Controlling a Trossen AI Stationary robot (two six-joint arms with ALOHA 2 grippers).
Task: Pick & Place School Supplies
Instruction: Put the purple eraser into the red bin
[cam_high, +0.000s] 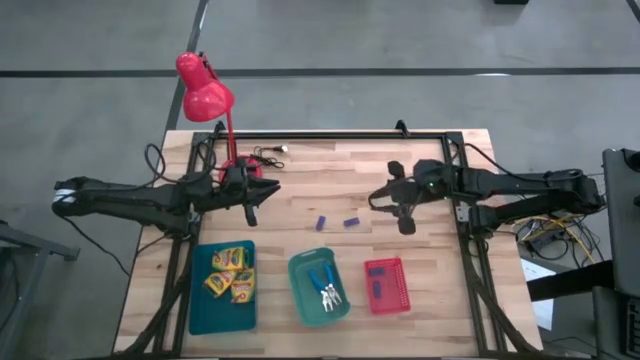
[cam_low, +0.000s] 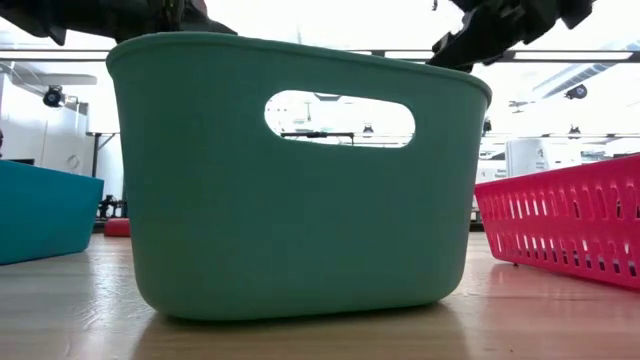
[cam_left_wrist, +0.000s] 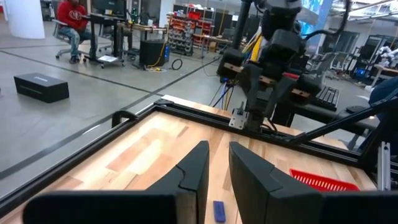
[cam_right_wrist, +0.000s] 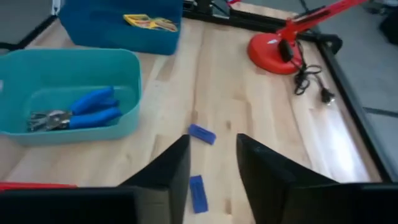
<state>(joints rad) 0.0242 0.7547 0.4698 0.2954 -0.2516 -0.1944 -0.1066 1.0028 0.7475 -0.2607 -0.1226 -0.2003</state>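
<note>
High view shows two blocks (cam_high: 336, 223) on the counter (cam_high: 300, 190) between both spread pincers, nearer the right pincer (cam_high: 405, 222).

Even overhead light across my table (cam_high: 300, 190), bright, no hard glare. Soft short shadows under my right gripper (cam_high: 405, 222) and left gripper (cam_high: 250, 212). Low view strongly backlit: ceiling whiteout behind green tray (cam_low: 300, 200), its near wall dim, faint reflection on wood below. Right wrist view: own fingers (cam_right_wrist: 168, 171) dark, soft, out of focus; purple blocks (cam_right_wrist: 201, 134) just ahead slightly blurred; pale sheen on wood beyond, near lamp base (cam_right_wrist: 273, 46). Left wrist view: fingers (cam_left_wrist: 196, 171) dark, fairly sharp; far room bright.
</note>
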